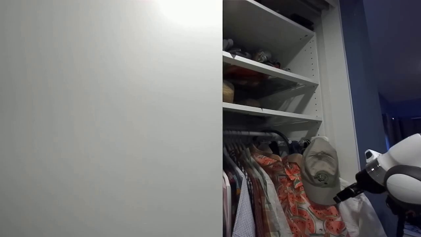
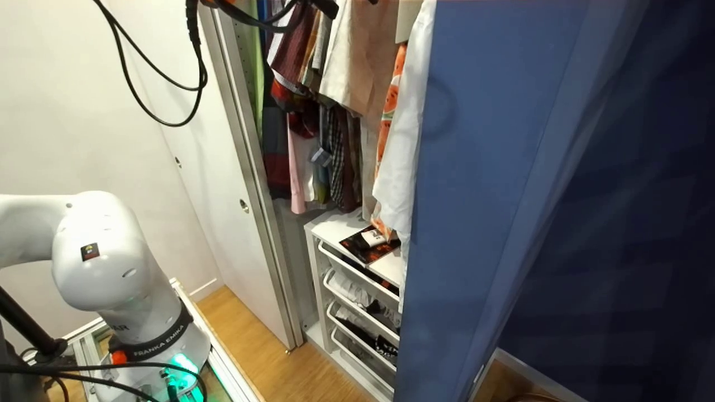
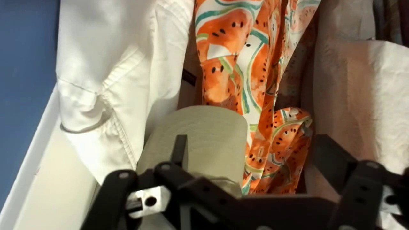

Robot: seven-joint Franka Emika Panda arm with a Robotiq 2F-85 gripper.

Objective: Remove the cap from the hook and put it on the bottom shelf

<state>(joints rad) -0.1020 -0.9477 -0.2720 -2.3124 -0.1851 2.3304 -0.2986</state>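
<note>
In an exterior view, a blue wall (image 2: 480,184) stands at three o'clock, the robot arm (image 2: 109,262) at eight and a drawer unit (image 2: 338,226) at six. In the wrist view a watermelon-print shirt (image 3: 252,73) hangs at one o'clock. The khaki cap (image 1: 319,169) hangs at four o'clock in an exterior view, in front of that shirt, brim (image 3: 217,137) lowest. The gripper (image 3: 252,142), at the cap's five o'clock there, has its jaws spread wide, one finger (image 3: 179,148) overlapping the brim; contact is unclear.

Place: home wardrobe (image 1: 307,100) | Evidence: hanging shirts (image 1: 283,191), shelves (image 1: 273,112), pull-out drawers (image 2: 357,309)
</note>
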